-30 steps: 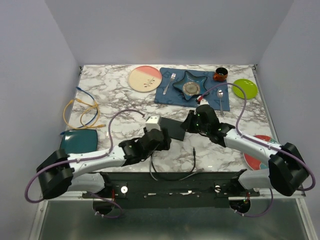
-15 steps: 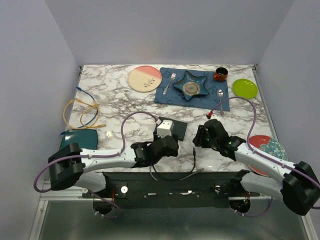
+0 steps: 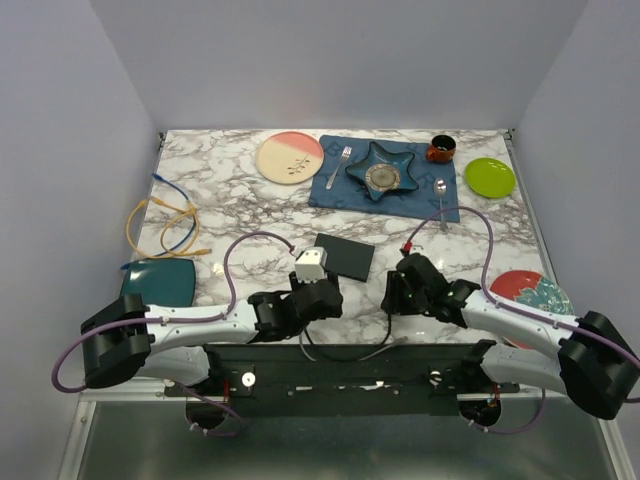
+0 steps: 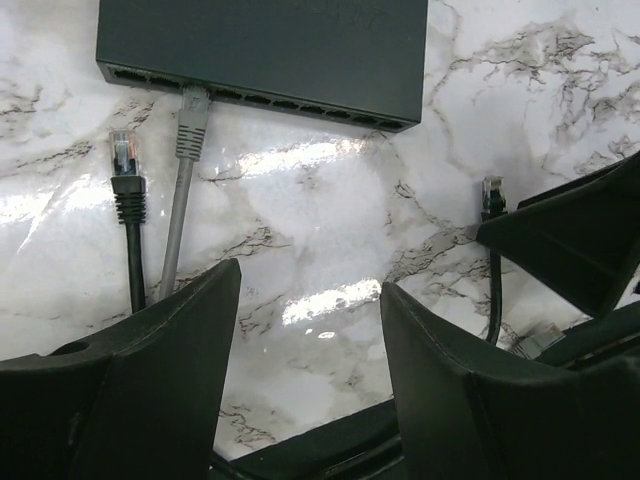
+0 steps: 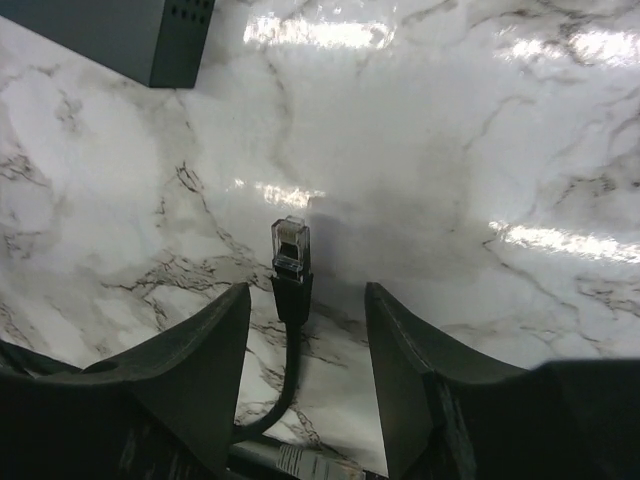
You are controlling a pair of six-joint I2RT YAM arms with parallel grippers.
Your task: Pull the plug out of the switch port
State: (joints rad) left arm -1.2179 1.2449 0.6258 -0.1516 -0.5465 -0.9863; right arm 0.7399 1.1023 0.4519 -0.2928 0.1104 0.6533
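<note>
The switch (image 3: 344, 256) is a flat black box on the marble; it also shows in the left wrist view (image 4: 260, 50). A grey cable's plug (image 4: 192, 108) sits in a port on its near edge. A loose black plug (image 4: 124, 160) lies beside the grey cable. My left gripper (image 3: 325, 290) is open and empty (image 4: 308, 285), a short way back from the ports. My right gripper (image 3: 393, 292) is open (image 5: 305, 290), with a second loose black plug (image 5: 290, 250) lying on the table between its fingers, not clamped. The switch's corner (image 5: 130, 35) is at the right wrist view's top left.
A dark blue placemat (image 3: 345, 192) with a star dish, fork and spoon lies behind the switch. A pink plate (image 3: 290, 157), a green plate (image 3: 491, 177) and a red bowl (image 3: 440, 149) stand at the back. Yellow and blue cables (image 3: 165, 222) and a teal plate (image 3: 158, 282) are at the left.
Both grippers have drawn back from the switch toward the near edge. The left one moved off the switch's left side; the right one came off its right side down to the black plug.
</note>
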